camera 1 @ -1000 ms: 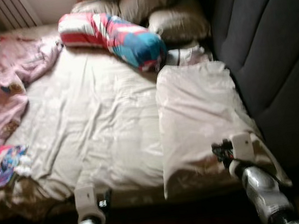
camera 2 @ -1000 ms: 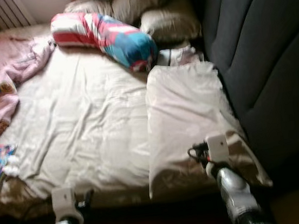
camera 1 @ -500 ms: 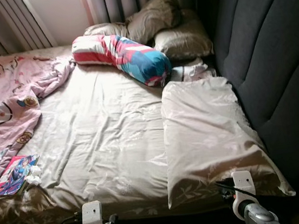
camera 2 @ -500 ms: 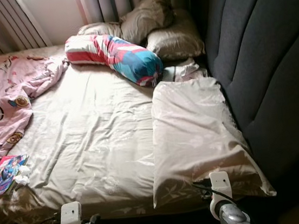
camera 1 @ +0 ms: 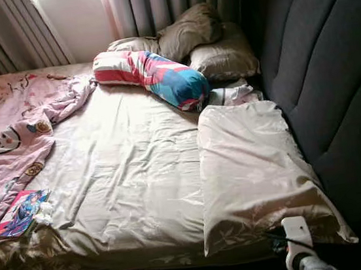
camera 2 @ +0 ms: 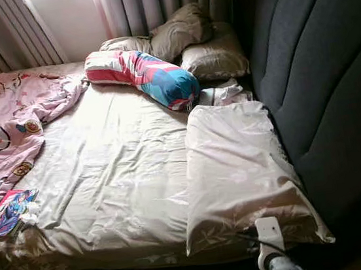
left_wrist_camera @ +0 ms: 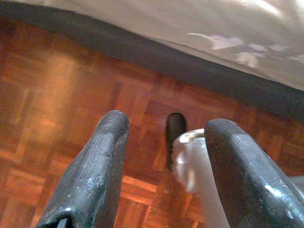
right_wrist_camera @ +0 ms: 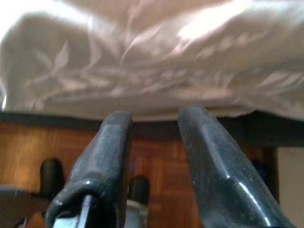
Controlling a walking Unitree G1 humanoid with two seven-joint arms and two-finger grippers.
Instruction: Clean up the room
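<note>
Beige pillow [camera 1: 257,171] on bed [camera 1: 127,181], right gripper [right_wrist_camera: 152,137] open below, left gripper [left_wrist_camera: 164,156] open

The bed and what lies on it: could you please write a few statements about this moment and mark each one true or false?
1. A striped bolster lies near the top of the bed, in front of the brown pillows. True.
2. The pink blanket covers the side of the bed next to the dark headboard. False: it lies on the opposite side, on the robot's left.
3. The right gripper is shut on the long pillow. False: its fingers are apart and hold nothing, below the pillow's edge.
4. A colourful booklet lies near the bed's front left corner. True.
5. The left gripper is open above the wooden floor. True.
</note>
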